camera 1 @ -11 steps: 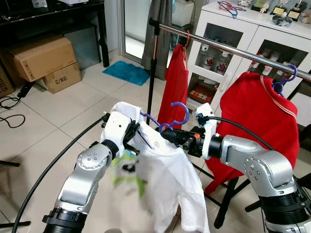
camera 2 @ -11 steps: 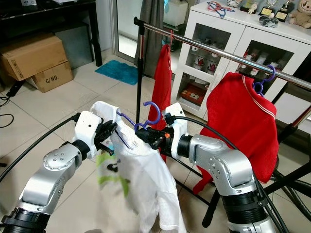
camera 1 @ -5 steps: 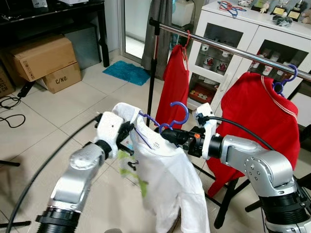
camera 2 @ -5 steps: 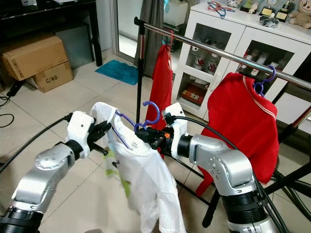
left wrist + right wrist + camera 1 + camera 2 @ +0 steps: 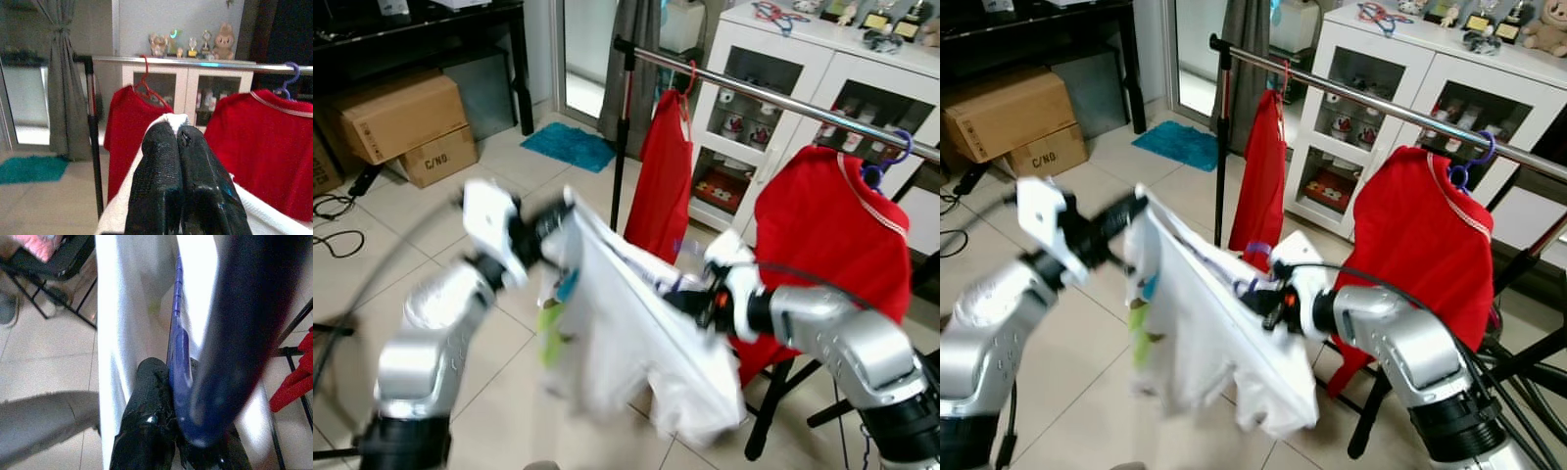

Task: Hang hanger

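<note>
The white shirt [image 5: 626, 313] on its blue hanger [image 5: 178, 352] is stretched between both arms, just near of the clothes rail [image 5: 773, 96]. The left claw [image 5: 178, 147] is clenched on the shirt's shoulder; the right claw [image 5: 168, 396] grips the hanger. The arms and the shirt are blurred. I'd worry the taut cloth could slide off the hanger, or the hook could miss the rail. Two red shirts [image 5: 832, 225] hang there above a tiled floor [image 5: 440, 215], with a white cabinet [image 5: 754, 127] far behind and cardboard boxes [image 5: 396, 122] at the left.
</note>
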{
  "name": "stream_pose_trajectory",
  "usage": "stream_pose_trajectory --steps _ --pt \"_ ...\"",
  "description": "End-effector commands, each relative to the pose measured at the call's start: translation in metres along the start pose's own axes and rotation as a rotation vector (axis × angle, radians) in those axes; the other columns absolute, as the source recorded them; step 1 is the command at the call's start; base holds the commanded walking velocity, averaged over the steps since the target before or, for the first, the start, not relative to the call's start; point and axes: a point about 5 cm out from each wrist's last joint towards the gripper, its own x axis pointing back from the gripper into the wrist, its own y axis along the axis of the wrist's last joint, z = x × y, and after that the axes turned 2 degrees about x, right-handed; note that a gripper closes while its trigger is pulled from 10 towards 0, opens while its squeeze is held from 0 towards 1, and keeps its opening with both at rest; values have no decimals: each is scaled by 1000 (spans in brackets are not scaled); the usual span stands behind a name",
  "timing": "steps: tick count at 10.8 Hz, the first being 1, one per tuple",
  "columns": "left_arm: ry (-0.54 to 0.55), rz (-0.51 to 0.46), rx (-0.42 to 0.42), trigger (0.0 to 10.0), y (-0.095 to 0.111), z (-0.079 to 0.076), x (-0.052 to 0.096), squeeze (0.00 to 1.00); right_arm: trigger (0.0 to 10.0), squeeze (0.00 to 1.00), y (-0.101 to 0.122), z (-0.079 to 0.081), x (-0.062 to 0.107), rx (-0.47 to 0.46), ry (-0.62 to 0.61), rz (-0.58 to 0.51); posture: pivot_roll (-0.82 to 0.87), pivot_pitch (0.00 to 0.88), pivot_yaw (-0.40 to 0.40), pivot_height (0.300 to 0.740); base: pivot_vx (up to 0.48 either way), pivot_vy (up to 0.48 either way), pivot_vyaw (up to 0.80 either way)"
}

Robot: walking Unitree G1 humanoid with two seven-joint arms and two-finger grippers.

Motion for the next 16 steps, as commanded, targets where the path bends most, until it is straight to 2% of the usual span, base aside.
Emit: stream_pose_trajectory --steps 1,3,5,7,8,9,11,12,13,16 --pt "109 -44 -64 0 19 20 -2 0 0 0 -3 0 5 8 13 14 98 0 -90 740 0 0 0" --pt "291 11 -188 0 26 51 4 0 0 0 4 -1 15 -48 47 -88 95 0 -85 740 0 0 0" --pt "469 141 -276 0 18 93 25 0 0 0 19 7 44 -66 207 -295 94 0 -81 740 0 0 0" --pt "530 117 -215 0 15 103 21 0 0 0 20 18 51 -66 304 -325 89 0 -77 740 0 0 0" --pt "508 97 -187 0 15 100 15 0 0 0 20 21 49 -69 312 -327 87 0 -75 740 0 0 0" --pt "400 64 -183 0 17 86 1 0 0 0 15 27 44 -29 313 -265 85 0 -73 740 0 0 0" --pt "165 30 -166 0 26 58 -19 0 0 0 5 17 31 20 154 -135 85 0 -73 740 0 0 0" --pt "59 5 -118 0 35 46 -25 0 0 0 -6 13 29 115 100 -10 85 0 -73 740 0 0 0" --pt "-42 14 -94 0 41 36 -28 0 0 0 -13 11 27 170 65 66 85 0 -73 740 0 0 0" --pt "-170 120 -95 0 36 24 -32 0 0 0 -11 12 20 169 53 81 90 0 -73 740 0 0 0"
